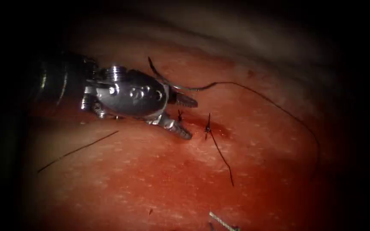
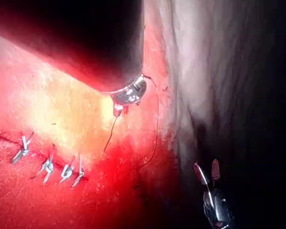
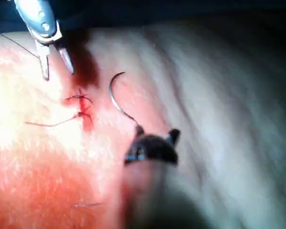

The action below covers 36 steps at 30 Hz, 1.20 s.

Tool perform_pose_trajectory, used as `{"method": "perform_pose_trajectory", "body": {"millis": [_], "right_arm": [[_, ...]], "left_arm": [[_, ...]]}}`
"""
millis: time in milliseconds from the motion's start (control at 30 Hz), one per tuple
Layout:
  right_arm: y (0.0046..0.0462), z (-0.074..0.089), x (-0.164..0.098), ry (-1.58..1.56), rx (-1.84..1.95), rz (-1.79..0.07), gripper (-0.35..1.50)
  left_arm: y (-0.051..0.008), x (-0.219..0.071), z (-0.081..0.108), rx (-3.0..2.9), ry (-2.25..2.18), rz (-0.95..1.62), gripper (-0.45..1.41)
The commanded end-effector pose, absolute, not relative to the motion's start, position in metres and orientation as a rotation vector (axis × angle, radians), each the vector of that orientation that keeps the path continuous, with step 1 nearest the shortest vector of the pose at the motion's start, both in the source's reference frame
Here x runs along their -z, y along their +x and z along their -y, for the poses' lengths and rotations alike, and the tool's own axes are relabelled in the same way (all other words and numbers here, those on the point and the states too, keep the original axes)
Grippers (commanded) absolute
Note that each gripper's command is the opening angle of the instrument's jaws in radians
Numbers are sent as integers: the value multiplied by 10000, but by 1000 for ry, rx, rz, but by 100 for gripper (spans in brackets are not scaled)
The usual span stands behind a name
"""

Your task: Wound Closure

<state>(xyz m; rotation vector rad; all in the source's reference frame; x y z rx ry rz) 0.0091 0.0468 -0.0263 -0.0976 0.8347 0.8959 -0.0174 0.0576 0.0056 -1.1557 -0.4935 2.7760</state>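
Left tool [image 1: 192,120]: jaws spread, holding nothing, poised over the tissue [image 1: 150,179] just left of the dark knotted stitches [image 1: 207,127] on the cut. Right tool [image 2: 206,165]: jaws parted and empty in the left wrist view; its own view blurs them. Needle [image 3: 111,95]: free on the tissue surface beyond the cut, its lower curve hidden behind the left tool in the endoscope view. Thread [image 1: 279,107]: trails rightward into shadow. Pale knotted stitches: a row seen from the left wrist.
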Motion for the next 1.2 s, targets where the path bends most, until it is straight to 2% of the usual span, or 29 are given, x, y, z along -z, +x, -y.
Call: {"method": "perform_pose_trajectory", "body": {"millis": [33, 133, 233, 633, 700, 767, 800, 833, 1200], "right_arm": [[128, -454, 263, -81, -888, -871, 145], [159, -444, 266, -86, -889, -909, 143], [172, -444, 264, -88, -890, -919, 143], [177, -438, 246, -97, -908, -935, 143], [177, -437, 245, -98, -907, -936, 143], [177, -436, 245, -100, -907, -939, 143], [177, -436, 245, -100, -907, -939, 143], [178, -436, 245, -100, -907, -939, 143], [180, -431, 243, -99, -911, -940, 143]], "left_arm": [[-185, -64, -562, -2804, -1190, 474, 60], [-198, -69, -545, -2841, -1277, 416, 57], [-207, -72, -534, -2862, -1348, 396, 53], [-255, -81, -499, -2938, -1589, 302, 47], [-255, -81, -501, -2926, -1619, 297, 28], [-252, -79, -503, -2917, -1635, 295, 2], [-251, -78, -504, -2912, -1642, 289, -27], [-250, -76, -505, -2903, -1646, 269, -35], [-241, -69, -505, -2759, -1737, 203, -35]]}}
